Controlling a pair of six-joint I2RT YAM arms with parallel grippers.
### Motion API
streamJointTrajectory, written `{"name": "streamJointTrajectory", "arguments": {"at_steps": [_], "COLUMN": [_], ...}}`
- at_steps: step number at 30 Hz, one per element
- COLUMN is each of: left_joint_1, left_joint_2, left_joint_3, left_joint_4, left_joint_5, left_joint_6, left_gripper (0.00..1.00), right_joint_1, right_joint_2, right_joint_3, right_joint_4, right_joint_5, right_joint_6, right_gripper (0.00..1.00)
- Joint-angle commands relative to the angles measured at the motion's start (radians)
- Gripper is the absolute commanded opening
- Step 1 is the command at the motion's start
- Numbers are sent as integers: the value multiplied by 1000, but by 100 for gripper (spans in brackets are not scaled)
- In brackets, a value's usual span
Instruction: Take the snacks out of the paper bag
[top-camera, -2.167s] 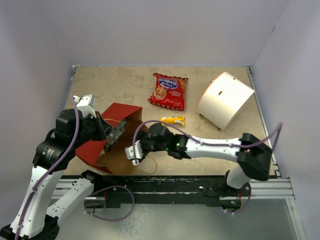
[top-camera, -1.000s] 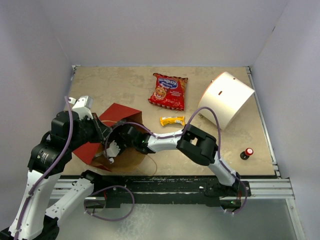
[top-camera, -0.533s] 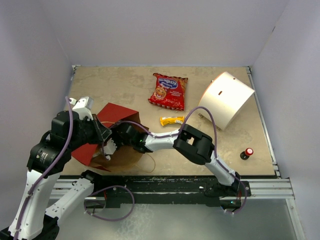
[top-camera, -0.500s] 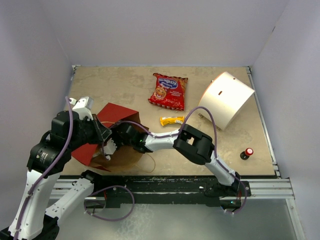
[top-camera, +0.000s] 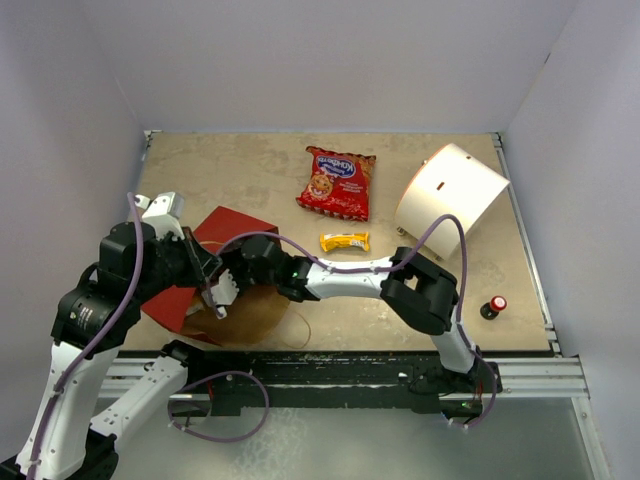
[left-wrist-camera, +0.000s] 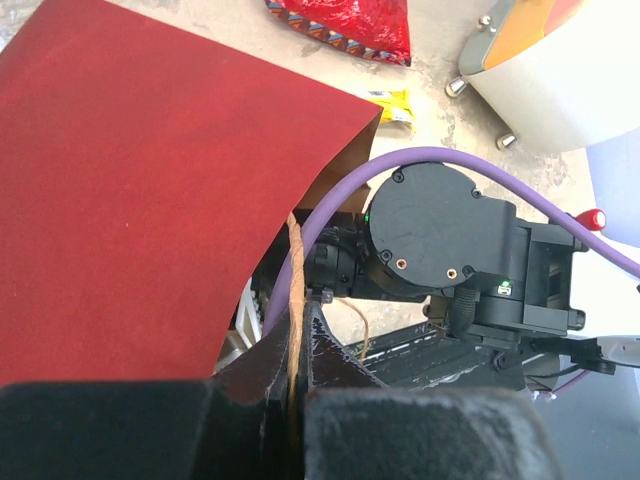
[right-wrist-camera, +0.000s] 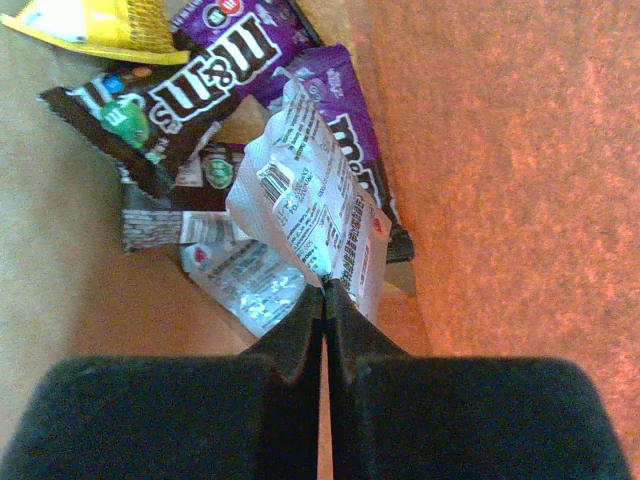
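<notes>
The paper bag (top-camera: 220, 232) lies on its side, red outside, mouth toward the right arm. My left gripper (left-wrist-camera: 290, 345) is shut on its thin brown handle (left-wrist-camera: 294, 270), holding the mouth up. My right arm reaches into the bag, so its gripper is hidden in the top view. Inside, my right gripper (right-wrist-camera: 325, 288) is shut on the edge of a silver foil pack (right-wrist-camera: 305, 205). A second silver pack (right-wrist-camera: 245, 278) and dark purple candy packets (right-wrist-camera: 175, 90) lie beneath, on the brown inner wall (right-wrist-camera: 500, 150). The red cookie bag (top-camera: 337, 182) and a yellow packet (top-camera: 345, 241) lie outside on the table.
A white cylinder (top-camera: 452, 200) lies at the back right. A small red-capped black object (top-camera: 492, 306) stands near the right front edge. A loose handle loop (top-camera: 300, 330) trails by the bag mouth. The right arm's black wrist (left-wrist-camera: 440, 240) fills the bag opening.
The right arm has pushed deeper into the bag and its jaws have closed on the silver foil pack. Its elbow has swung left. The left gripper keeps its hold on the handle.
</notes>
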Motion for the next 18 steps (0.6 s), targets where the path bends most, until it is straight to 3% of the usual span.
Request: {"name": "streamJointTrajectory", "arguments": {"at_steps": [1, 8, 18], "left_joint_1": [-2, -2, -2], "left_joint_2": [-7, -9, 1], "left_joint_3": [34, 24, -24], "left_joint_4": [28, 50, 119], "left_joint_5": [-35, -41, -27], "left_joint_6": [25, 25, 23], "left_gripper": [0, 0, 0], "right_joint_1": [-4, -4, -4], "right_joint_2": [-111, -256, -526], "right_joint_3": [-35, -100, -158], "right_joint_4": [-62, -197, -415], "right_joint_5": [-121, -232, -539], "right_joint_6": [107, 232, 492], "right_gripper": [0, 0, 0]}}
